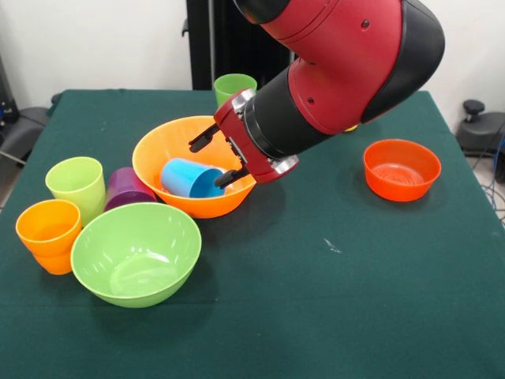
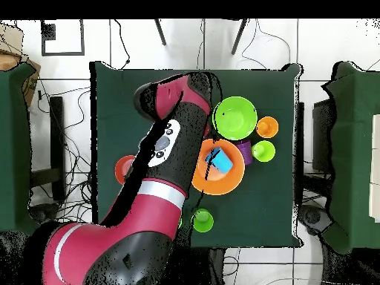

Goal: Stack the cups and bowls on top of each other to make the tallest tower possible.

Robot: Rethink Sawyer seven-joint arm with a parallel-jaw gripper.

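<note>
A large orange bowl [image 1: 170, 142] [image 2: 230, 180] stands left of the table's middle, with a blue cup [image 1: 189, 178] [image 2: 217, 160] lying on its side inside. My gripper [image 1: 215, 159] is open over the bowl's right rim, one finger above the cup and the other by the cup's mouth. A large lime-green bowl [image 1: 136, 253] [image 2: 235, 117] stands in front. Beside it are an orange cup [image 1: 49, 230] [image 2: 267, 127], a lime cup [image 1: 76, 184] [image 2: 263, 151] and a purple cup [image 1: 126, 189] on its side. A darker green cup [image 1: 233, 87] [image 2: 202, 220] stands behind the orange bowl.
A small red-orange bowl [image 1: 401, 169] [image 2: 123, 169] stands alone at the right in the front view. The arm's thick red and black body [image 1: 339, 71] hangs over the table's middle and hides what is behind it. The green cloth [image 1: 331, 300] covers the table.
</note>
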